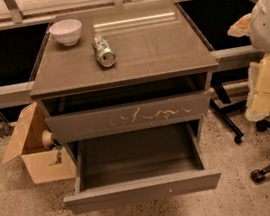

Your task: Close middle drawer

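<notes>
The middle drawer [142,190] is pulled far out of the grey-brown cabinet [122,56]. Its plain front faces me low in the camera view, with a tiny white speck right of centre, and its inside is bare. Above it, the drawer front with white scratch marks [129,117] stands out a little from the cabinet, leaving a dark gap under the top. My arm [266,19] hangs at the right edge. The cream-coloured gripper [266,90] is to the right of the cabinet, higher than the cabinet top, and touches neither drawer.
A white bowl [66,32] and a lying drink can [104,51] are on the cabinet top. An open cardboard box [35,147] sits on the floor at the left. Black office chair legs with castors [259,175] stand at the right. Window rails run behind.
</notes>
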Motion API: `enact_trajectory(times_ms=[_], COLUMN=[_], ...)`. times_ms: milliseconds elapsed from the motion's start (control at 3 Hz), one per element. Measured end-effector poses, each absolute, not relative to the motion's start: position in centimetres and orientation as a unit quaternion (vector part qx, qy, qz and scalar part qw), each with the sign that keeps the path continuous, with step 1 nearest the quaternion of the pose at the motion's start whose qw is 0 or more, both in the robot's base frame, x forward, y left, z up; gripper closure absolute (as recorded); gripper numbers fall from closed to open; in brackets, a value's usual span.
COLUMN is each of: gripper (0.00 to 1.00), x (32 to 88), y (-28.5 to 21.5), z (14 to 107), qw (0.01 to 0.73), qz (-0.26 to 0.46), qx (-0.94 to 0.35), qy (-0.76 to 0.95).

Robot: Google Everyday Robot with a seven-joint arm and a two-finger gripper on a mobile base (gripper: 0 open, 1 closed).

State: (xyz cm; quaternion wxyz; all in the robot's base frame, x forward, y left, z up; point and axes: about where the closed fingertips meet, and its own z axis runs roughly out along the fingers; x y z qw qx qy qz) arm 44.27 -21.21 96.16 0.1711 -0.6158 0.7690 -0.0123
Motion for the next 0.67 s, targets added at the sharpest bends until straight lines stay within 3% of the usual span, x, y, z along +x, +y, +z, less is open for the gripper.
enact_trajectory(times_ms=[667], gripper=[0.0], x=[45.4], y=[-19.2], z=[88.8], qw=[0.185], qz=[0.087], qx=[-0.644], qy=[0.737])
